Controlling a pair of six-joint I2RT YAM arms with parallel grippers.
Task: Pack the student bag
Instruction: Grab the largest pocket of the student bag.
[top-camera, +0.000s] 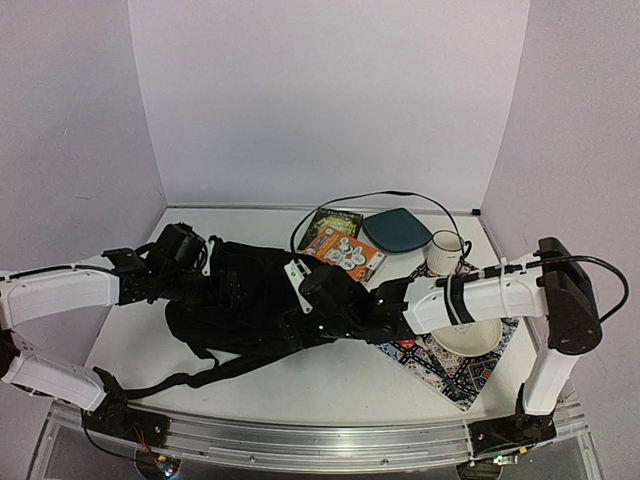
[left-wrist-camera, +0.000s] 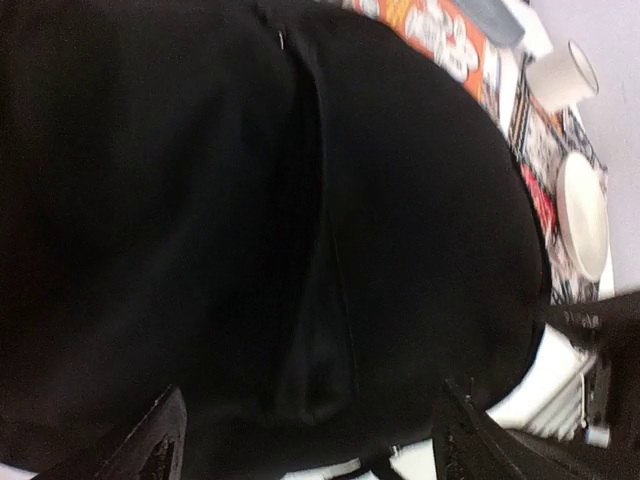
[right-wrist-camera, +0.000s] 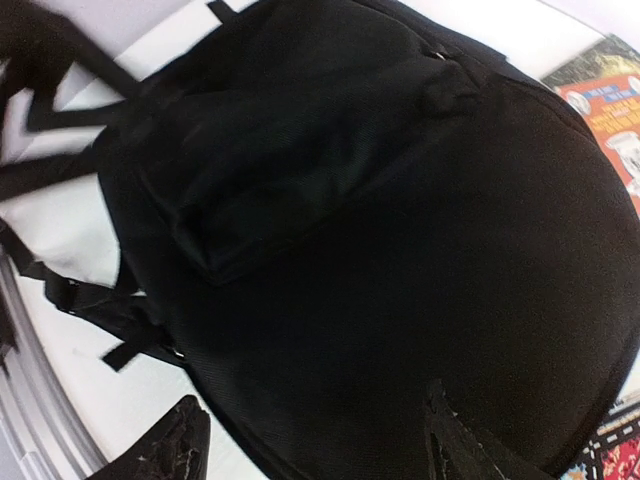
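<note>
The student bag (top-camera: 250, 300), a soft black backpack, lies flat on the white table left of centre, its straps (top-camera: 190, 375) trailing toward the near edge. My left gripper (top-camera: 200, 262) hovers over the bag's left-middle part. In the left wrist view its fingers (left-wrist-camera: 160, 440) stand wide apart over the black fabric (left-wrist-camera: 300, 200), gripper (left-wrist-camera: 310, 450) open, holding nothing. My right gripper (top-camera: 315, 300) is over the bag's right part. Its fingers (right-wrist-camera: 455, 440) are spread above the fabric (right-wrist-camera: 400, 250), gripper (right-wrist-camera: 315, 450) open and empty.
An orange picture book (top-camera: 345, 252) and a green one (top-camera: 333, 222) lie behind the bag, beside a flat teal pouch (top-camera: 398, 230). A white mug (top-camera: 445, 250) and a bowl (top-camera: 468, 338) rest on a patterned cloth (top-camera: 450, 370) at the right. A black cable (top-camera: 380, 195) loops at the back.
</note>
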